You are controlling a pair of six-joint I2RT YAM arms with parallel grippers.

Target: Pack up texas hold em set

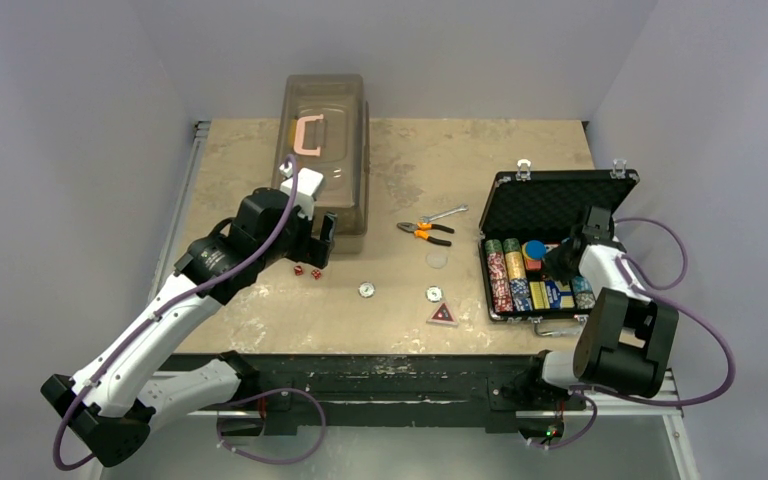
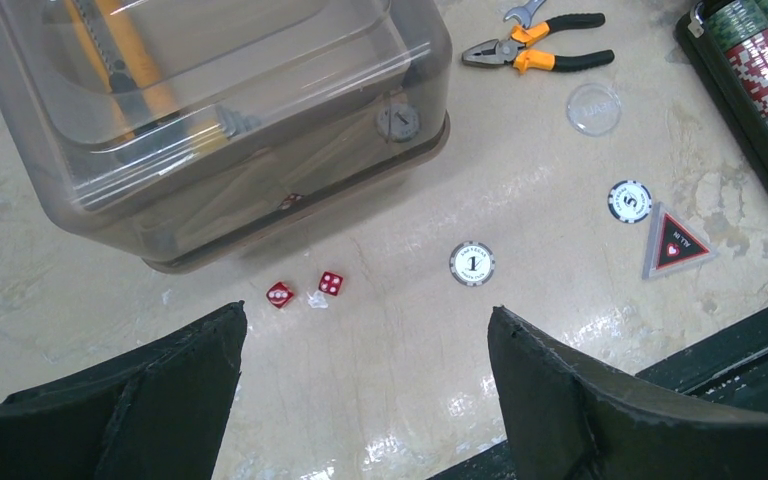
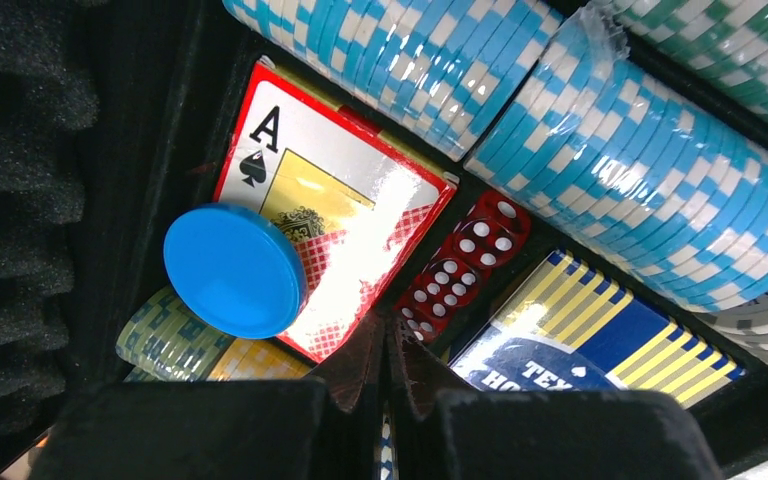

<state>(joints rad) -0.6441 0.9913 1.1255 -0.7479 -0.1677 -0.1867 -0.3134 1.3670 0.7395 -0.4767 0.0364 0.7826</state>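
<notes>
Steeply down into the black case [image 1: 550, 205], right tool [image 3: 388, 348] closed.

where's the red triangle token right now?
Top view: the red triangle token lies on the table toward the near edge, just left of the open case, beside a round button.

Probably looking at a robotics lab test cell, not a home or a shop. Showing bare, pale walls [image 1: 70, 150] closing in behind the table [image 1: 260, 320] and along both its sides, like a booth. Showing two white-and-black robot arms, the left arm [image 1: 160, 320] and the right arm [image 1: 615, 345], sitting bolted to a black metal rail [image 1: 400, 385] along the table's near edge. Showing purple cables [image 1: 728, 350] looping from the arms' joints down past that edge. Showing a worn, stone-patterned tabletop, with aluminium framing [image 1: 190, 180] running along the table's left side.
</notes>
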